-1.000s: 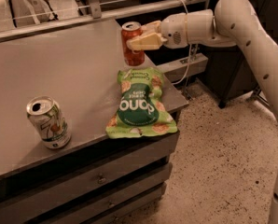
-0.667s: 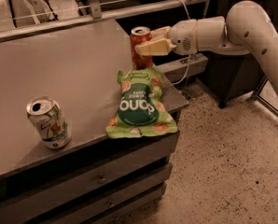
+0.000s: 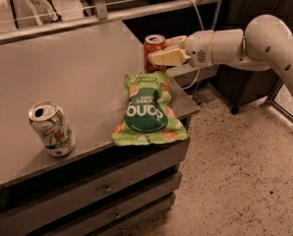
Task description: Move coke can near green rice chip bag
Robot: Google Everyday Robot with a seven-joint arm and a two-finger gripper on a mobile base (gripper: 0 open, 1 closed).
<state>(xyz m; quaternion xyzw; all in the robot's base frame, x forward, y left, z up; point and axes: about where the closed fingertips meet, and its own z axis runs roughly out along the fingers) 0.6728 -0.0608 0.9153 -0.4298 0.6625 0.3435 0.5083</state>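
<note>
The coke can (image 3: 153, 49), red with a silver top, stands upright on the grey counter (image 3: 63, 77) just behind the top edge of the green rice chip bag (image 3: 147, 110). The bag lies flat near the counter's right front corner. My gripper (image 3: 159, 54) reaches in from the right, with its pale fingers (image 3: 169, 57) around the can's right side. The can is being let go.
A white and green soda can (image 3: 52, 129) stands upright near the counter's front left. Drawers sit below the counter's front. A rail and cables run along the back. Speckled floor (image 3: 245, 171) lies to the right, with a dark cabinet behind my arm.
My gripper has moved the coke can right and down, from above the bag's far end to the counter just behind the bag.
</note>
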